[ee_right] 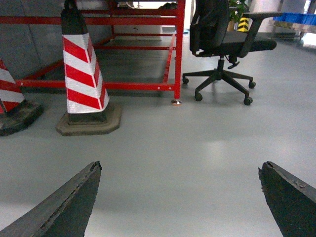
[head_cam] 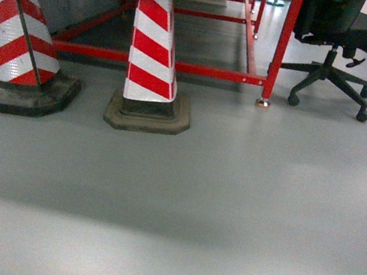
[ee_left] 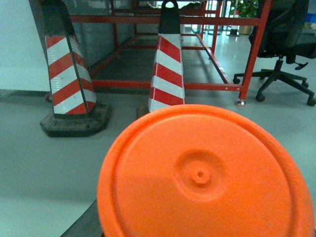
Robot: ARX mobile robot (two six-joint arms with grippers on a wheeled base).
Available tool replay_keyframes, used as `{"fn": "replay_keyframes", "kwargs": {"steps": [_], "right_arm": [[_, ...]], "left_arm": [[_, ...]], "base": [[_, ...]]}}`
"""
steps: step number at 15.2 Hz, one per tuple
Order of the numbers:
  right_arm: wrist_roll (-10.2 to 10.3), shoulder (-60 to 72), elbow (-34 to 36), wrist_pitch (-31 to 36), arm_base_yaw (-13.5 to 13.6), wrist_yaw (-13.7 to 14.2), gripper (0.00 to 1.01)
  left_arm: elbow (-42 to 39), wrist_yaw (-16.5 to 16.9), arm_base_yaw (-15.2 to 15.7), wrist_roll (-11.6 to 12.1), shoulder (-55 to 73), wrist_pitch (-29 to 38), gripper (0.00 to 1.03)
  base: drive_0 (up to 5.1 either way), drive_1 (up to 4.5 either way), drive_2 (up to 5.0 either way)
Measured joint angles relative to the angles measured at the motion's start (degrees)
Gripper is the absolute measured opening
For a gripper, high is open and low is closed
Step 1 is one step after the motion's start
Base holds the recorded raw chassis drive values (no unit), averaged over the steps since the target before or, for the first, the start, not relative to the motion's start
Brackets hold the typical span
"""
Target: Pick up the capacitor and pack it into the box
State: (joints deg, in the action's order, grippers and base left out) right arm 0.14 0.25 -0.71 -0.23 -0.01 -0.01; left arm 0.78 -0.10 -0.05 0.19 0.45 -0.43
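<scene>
Orange capacitor fills the lower left-wrist view, and the left gripper most likely holds it. Right gripper is spread wide over bare floor. No box is visible; a capacitor is probably light, rigid, best pinched across its body.

My head camera shows neither arm nor claw; both sit out of its frame. From the right wrist camera I see my right claw with its two dark fingers spread wide apart at the lower corners, nothing between them, pointing forward and slightly down, well above the floor. From the left wrist camera I can only barely make out my left claw's fingers.
</scene>
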Motion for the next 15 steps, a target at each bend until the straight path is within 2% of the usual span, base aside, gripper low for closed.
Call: {"fn": "replay_keyframes", "kwargs": {"steps": [15], "right_arm": [[0.0, 0.0, 0.0, -0.1, 0.0, 0.0, 0.98]], "left_arm": [[0.0, 0.0, 0.0, 0.0, 0.0, 0.0, 0.44]], "base": [[-5.0, 2.45, 2.4]]}}
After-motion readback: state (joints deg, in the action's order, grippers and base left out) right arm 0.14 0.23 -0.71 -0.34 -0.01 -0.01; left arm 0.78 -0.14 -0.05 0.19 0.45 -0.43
